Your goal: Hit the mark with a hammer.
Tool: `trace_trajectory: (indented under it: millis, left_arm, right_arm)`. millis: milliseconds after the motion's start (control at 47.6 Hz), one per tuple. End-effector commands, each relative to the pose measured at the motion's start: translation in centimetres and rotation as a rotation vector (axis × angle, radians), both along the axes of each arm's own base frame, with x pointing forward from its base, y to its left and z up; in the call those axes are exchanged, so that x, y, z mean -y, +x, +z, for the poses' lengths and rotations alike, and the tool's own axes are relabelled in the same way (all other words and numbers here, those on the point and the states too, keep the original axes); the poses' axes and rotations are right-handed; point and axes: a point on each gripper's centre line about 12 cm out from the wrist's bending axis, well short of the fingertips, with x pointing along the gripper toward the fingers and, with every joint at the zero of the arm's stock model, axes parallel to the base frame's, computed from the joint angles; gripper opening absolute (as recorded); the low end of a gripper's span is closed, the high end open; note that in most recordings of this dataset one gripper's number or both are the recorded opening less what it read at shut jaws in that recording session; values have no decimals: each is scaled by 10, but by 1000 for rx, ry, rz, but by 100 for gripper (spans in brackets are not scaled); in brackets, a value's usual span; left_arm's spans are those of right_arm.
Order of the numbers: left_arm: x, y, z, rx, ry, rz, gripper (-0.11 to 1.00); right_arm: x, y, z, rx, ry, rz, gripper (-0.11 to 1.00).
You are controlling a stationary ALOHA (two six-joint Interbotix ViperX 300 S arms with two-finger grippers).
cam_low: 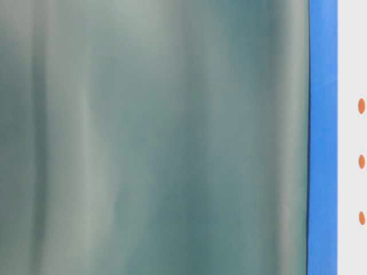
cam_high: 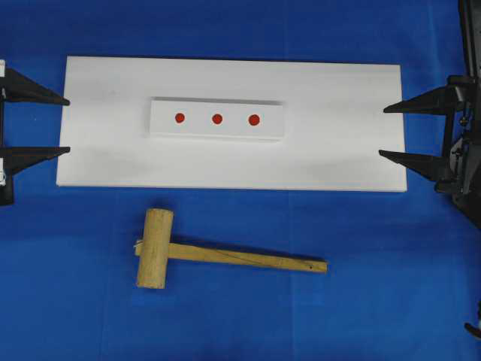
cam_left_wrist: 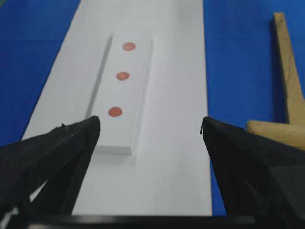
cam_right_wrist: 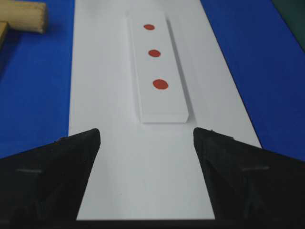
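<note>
Because the hammer (cam_high: 218, 256) is made of wood, it should feel hard and stiff, and you can squeeze it without hurting it. Its fat round head (cam_high: 154, 248) is likely the heavy end, so it may tip down if you grab too far from it. The handle (cam_high: 248, 258) is long, thin and flat. Take hold there, a little past the middle toward the free end, so you get a good swing. Grip across the flat sides, or it may twist.

Right now the hammer lies flat on the blue desk (cam_high: 376, 316). Nothing holds it. From the left pincer (cam_high: 66, 125) it lies off to the right side. From the right pincer (cam_high: 382, 132) it lies off to the left side.

Both pincers are wide apart and hold nothing. They face each other from the two ends of the white board (cam_high: 338, 158).

The mark (cam_high: 254, 119) is the red dot closest to the right pincer, straight ahead of it on the white block (cam_high: 218, 134). Two more red dots sit beyond it.
</note>
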Motion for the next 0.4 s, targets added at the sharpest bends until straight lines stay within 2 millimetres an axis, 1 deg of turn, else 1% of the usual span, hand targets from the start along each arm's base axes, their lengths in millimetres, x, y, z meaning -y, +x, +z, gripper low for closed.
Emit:
trace_trajectory:
  millis: [0,378]
  left_arm:
    - [0,1,4,9,7,-5,86]
    - [0,1,2,-4,6,-3,86]
  right_arm:
    - [1,2,2,3,2,-7,69]
    - [1,2,3,4,0,-12,69]
